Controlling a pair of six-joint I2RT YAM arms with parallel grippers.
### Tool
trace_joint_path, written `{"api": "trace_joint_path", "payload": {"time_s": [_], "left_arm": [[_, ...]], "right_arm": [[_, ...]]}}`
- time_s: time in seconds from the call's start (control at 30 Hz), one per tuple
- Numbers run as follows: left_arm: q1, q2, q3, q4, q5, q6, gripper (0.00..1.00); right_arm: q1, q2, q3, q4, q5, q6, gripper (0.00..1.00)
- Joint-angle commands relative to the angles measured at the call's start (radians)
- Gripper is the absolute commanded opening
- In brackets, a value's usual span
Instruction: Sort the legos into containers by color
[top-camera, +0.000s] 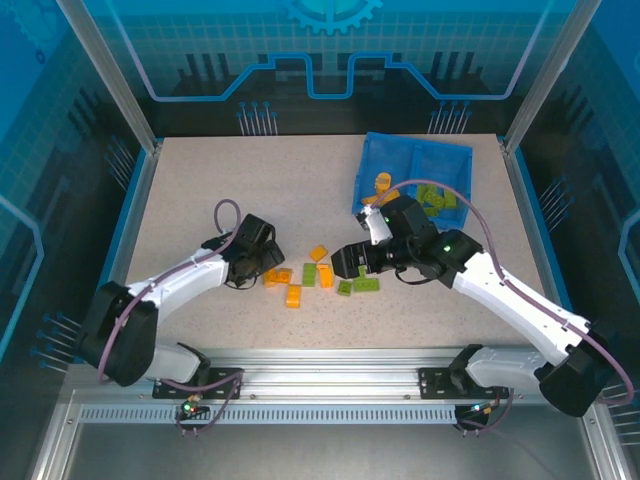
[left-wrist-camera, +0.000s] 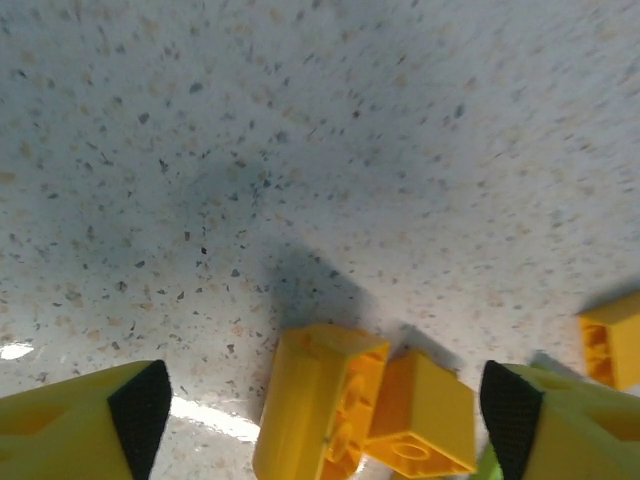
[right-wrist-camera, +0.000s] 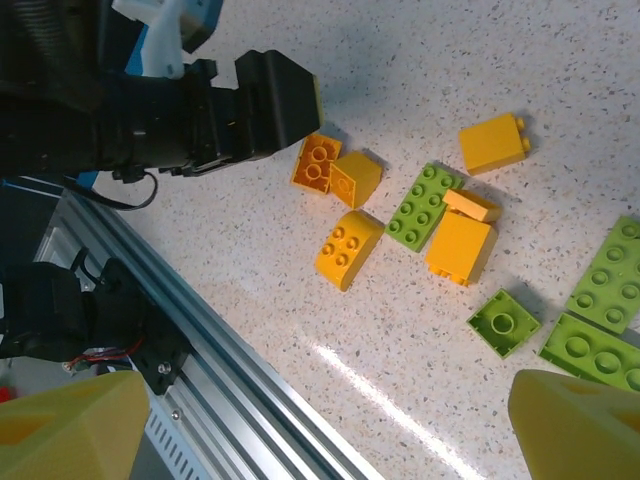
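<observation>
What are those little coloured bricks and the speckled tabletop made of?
The orange bricks and green bricks look like hard moulded plastic: glossy, sharp-edged, with round studs. The tabletop looks like speckled stone or laminate, smooth enough to reflect light; I cannot tell which.

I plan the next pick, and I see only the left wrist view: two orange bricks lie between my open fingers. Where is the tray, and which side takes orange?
Observer: The blue tray sits at the far right of the table. Orange bricks lie in its left compartment, green bricks in its right one.
Operator: Is the right gripper close to my fingers?
Observer: The right gripper hangs open and empty over the other side of the loose bricks. It is apart from the left gripper.
</observation>
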Motion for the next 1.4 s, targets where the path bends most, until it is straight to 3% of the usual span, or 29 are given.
{"api": "trace_joint_path", "payload": {"time_s": [0.0, 0.37, 0.6, 0.73, 0.87, 1.07, 1.2, 1.37], "left_arm": [[0.012, 0.065, 0.012, 0.016, 0.107, -0.01, 0.76], [0.012, 0.174, 0.002, 0.046, 0.155, -0.022, 0.49], [0.011, 0.069, 0.002, 0.05, 0.123, -0.001, 0.27], [-0.02, -0.033, 0.085, 0.004, 0.104, 0.06, 0.24], [-0.125, -0.045, 0.298, -0.069, 0.021, 0.181, 0.24], [-0.232, 0.175, 0.633, -0.013, 0.027, 0.384, 0.21], [-0.249, 0.353, 0.783, 0.113, 0.09, 0.497, 0.2], [-0.255, 0.643, 1.074, 0.139, 0.071, 0.552, 0.21]], "right_arm": [[0.019, 0.007, 0.039, -0.03, 0.027, 0.003, 0.95], [0.036, 0.04, 0.058, -0.05, 0.041, 0.012, 0.95], [0.052, 0.044, 0.064, -0.057, 0.043, 0.014, 0.95], [0.053, 0.018, 0.066, -0.054, 0.069, 0.026, 0.95], [0.053, -0.037, 0.067, -0.058, 0.149, 0.041, 0.95], [0.048, -0.154, 0.036, -0.073, 0.345, 0.068, 0.96], [0.041, -0.237, 0.0, -0.101, 0.428, 0.088, 0.98], [0.035, -0.333, -0.059, -0.139, 0.472, 0.123, 0.99]]}}
